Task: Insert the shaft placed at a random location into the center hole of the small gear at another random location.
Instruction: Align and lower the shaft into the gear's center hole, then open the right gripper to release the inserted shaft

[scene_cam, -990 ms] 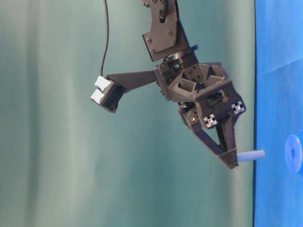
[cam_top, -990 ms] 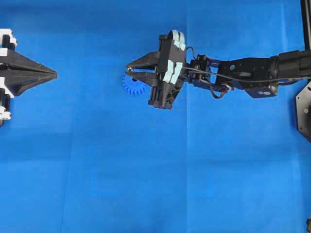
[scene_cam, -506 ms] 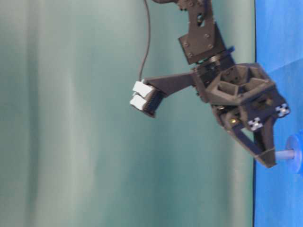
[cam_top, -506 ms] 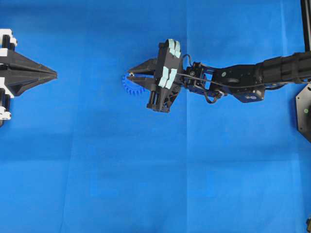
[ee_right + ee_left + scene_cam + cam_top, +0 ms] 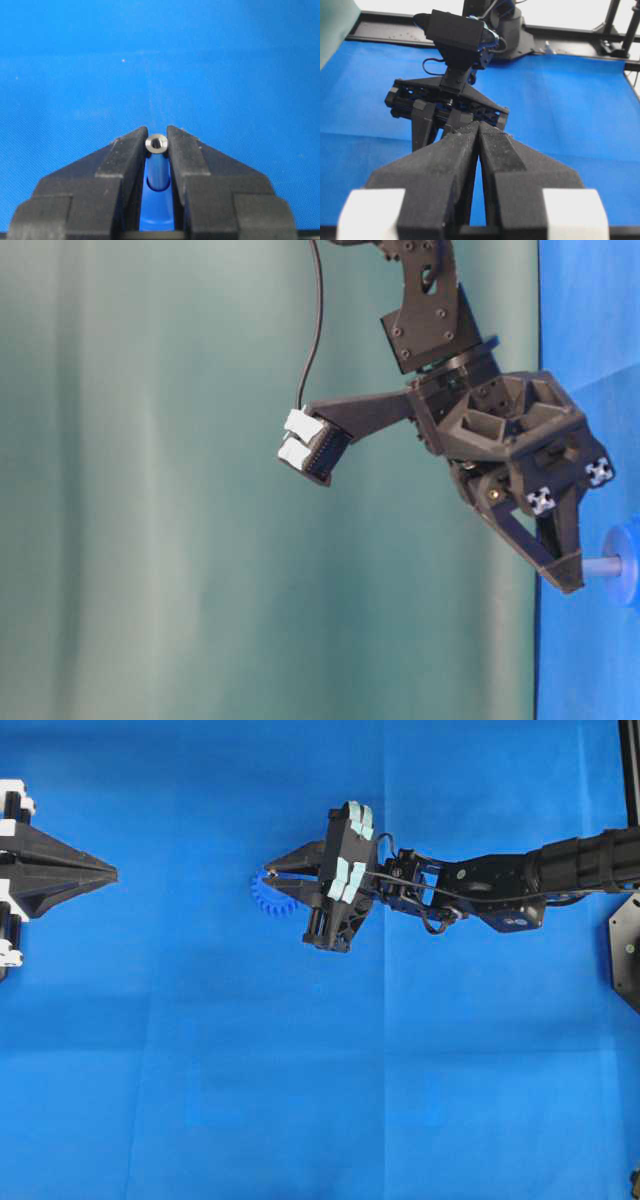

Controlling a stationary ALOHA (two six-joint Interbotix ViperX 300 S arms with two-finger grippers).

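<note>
My right gripper [image 5: 267, 873] is shut on the shaft [image 5: 156, 143], a small blue pin held upright between the fingertips, shiny end up. In the table-level view the shaft [image 5: 601, 566] runs from the gripper [image 5: 566, 578] to the hub of the small gear [image 5: 626, 563]. The blue gear [image 5: 265, 899] lies on the cloth under the fingers, with its teeth showing. In the right wrist view the pin's lower end meets the middle of the blue hub [image 5: 159, 210]; the center hole is covered by it. My left gripper [image 5: 112, 873] is shut and empty at the far left.
A blue cloth [image 5: 300, 1070] covers the table. The right arm [image 5: 500, 880] reaches in from the right edge. The left wrist view shows the right gripper's body [image 5: 445, 102] straight ahead of the shut left fingers [image 5: 460, 145].
The right gripper has come down with the shaft, from above the gear until the pin's end reaches the hub. It has hardly moved in the last half second. The left arm is still.
</note>
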